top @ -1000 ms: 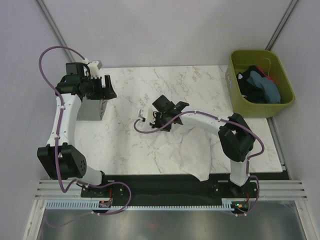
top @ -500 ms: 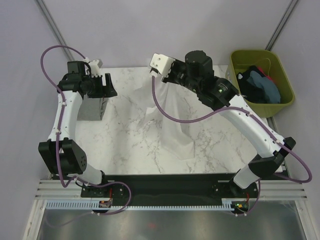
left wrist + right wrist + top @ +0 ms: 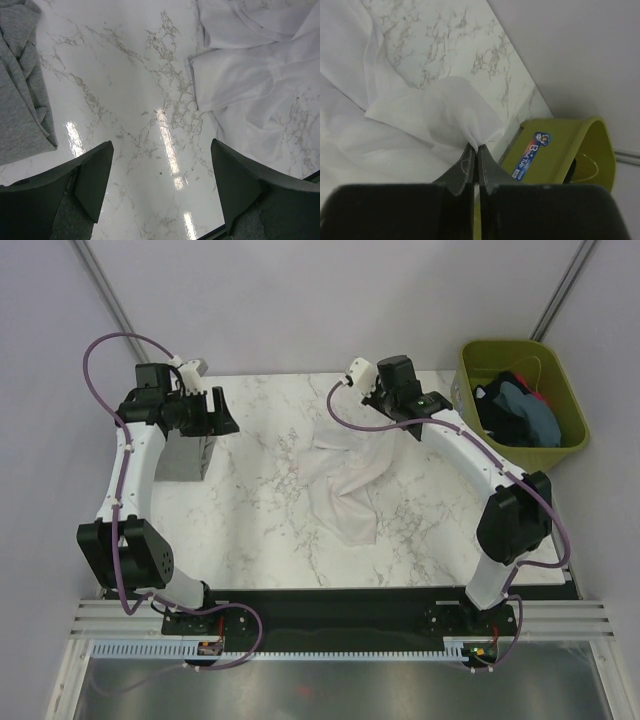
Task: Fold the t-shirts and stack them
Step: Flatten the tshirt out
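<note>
Sprawling crumpled on the glossy veined marble table (image 3: 250, 530) between plain pale walls (image 3: 300, 300), the white t-shirt (image 3: 345, 480) has one fold pinched in the right gripper (image 3: 475, 149). The left gripper (image 3: 160, 160) gapes wide, empty, near the grey t-shirt (image 3: 20, 90)

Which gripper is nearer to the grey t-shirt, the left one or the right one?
Left. The left gripper hangs open just beside the grey t-shirt. The right gripper is across the table near the green bin, shut on the white t-shirt.
</note>
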You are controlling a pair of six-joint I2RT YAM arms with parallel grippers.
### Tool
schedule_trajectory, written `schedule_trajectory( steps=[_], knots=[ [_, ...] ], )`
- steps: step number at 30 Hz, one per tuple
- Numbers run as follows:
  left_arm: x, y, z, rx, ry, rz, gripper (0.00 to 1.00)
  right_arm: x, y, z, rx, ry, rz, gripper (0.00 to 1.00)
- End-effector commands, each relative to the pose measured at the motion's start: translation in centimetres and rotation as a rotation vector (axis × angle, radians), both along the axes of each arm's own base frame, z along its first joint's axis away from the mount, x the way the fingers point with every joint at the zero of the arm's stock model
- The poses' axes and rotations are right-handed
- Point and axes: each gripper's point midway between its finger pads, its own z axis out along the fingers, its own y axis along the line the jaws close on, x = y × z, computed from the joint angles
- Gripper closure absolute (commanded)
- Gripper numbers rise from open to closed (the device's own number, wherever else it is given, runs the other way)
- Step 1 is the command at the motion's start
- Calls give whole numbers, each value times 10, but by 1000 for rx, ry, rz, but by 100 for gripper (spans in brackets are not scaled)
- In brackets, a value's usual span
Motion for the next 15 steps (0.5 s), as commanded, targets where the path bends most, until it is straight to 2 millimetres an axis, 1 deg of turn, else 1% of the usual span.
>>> schedule_trajectory(
  steps=[1, 3, 4, 5, 6, 7, 9, 10, 11, 12, 13, 14, 15],
  knots=[
    [-1, -6, 10, -38, -34, -6, 14, 6, -13, 29, 38, -113, -112, 90],
    [-2, -6, 10, -37, -35, -7, 14, 5, -17, 39, 63, -149, -150, 56],
    [-2, -6, 9, -37, -32, -7, 14, 2, -11, 47, 79, -162, -143, 42],
    [-2, -6, 11, -37, -36, -9, 14, 0, -6, 52, 104, -166, -128, 41],
    [-2, -6, 10, -37, -33, -7, 14, -8, 2, 60, 149, -163, -104, 40],
    [-3, -7, 11, -38, -36, -10, 14, -17, 28, 64, 205, -130, -2, 39],
    [-3, -5, 12, -32, -41, -1, 14, -37, 53, 48, 234, -22, 94, 39],
    [-4, -5, 13, -29, -43, -1, 14, -49, 71, 37, 237, 27, 155, 40],
    [-4, -4, 13, -26, -44, 2, 13, -60, 85, 13, 229, 114, 207, 40],
    [-5, -4, 14, -24, -46, 5, 14, -72, 101, -2, 231, 169, 256, 41],
    [-5, -3, 14, -22, -47, 6, 14, -80, 107, -18, 226, 220, 277, 43],
    [-6, -2, 13, -18, -44, 10, 14, -88, 119, -40, 228, 296, 316, 44],
    [-8, -2, 14, -16, -44, 12, 14, -94, 127, -52, 231, 335, 329, 44]
  ],
)
